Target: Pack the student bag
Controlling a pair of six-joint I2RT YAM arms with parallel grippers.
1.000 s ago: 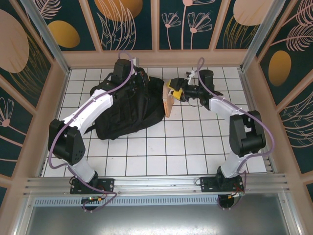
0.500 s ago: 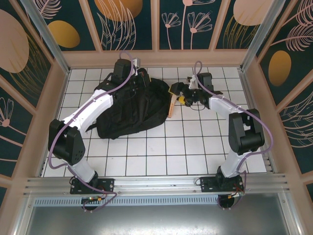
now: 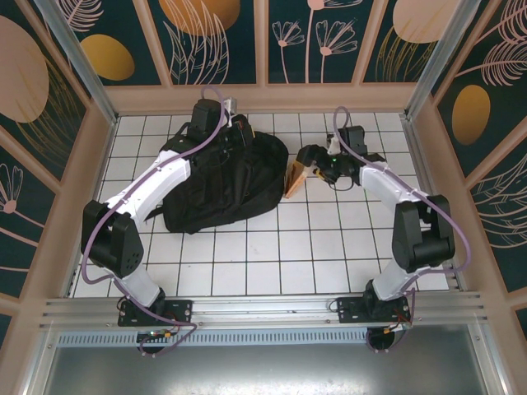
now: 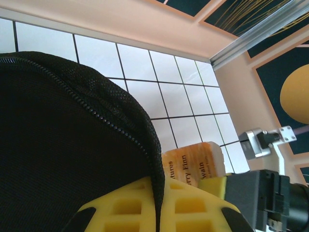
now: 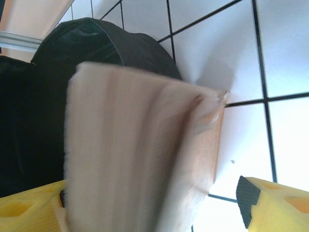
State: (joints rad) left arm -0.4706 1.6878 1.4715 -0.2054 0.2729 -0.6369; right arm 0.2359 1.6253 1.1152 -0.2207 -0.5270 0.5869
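Black student bag (image 3: pixel 218 185) lies on the table (image 3: pixel 329 247), left fingers (image 4: pixel 120 210) clamped on its rim, and we see the book (image 3: pixel 294 177) has tipped just beside its right edge (right fingers (image 5: pixel 270 203) parted), still unpacked.

White tiled table (image 3: pixel 329 239), student bag (image 3: pixel 218 185), book (image 3: pixel 294 177) alongside

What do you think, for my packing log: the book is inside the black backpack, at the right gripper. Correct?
No. The book stands outside the backpack, on the tiles beside its edge, at the right gripper; top external shows it.
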